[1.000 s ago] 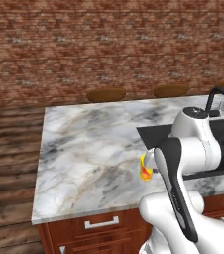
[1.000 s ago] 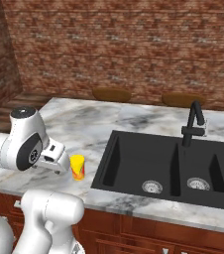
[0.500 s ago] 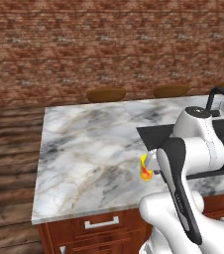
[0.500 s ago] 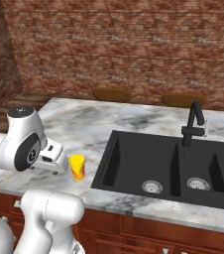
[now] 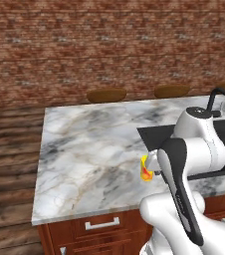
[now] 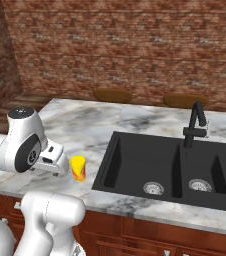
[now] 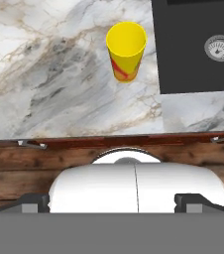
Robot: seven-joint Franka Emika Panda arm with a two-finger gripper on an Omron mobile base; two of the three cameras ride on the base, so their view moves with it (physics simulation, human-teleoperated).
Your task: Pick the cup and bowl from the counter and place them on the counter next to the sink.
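**Cup upright on the marble, just left of the sink**

The white arm's gripper blocks part of the cup (image 5: 145, 168) from the left side. The gripper (image 6: 55, 161) hangs above the counter (image 5: 89, 149) beside the cup, its fingers spread wide and holding nothing. The cup stands upright just beside the sink (image 6: 170, 167), near the counter's front edge. Beyond the sink's basins rises the black faucet (image 6: 195, 125); three brown stools (image 6: 113, 95) sit behind the counter against the brick wall (image 6: 135, 45).
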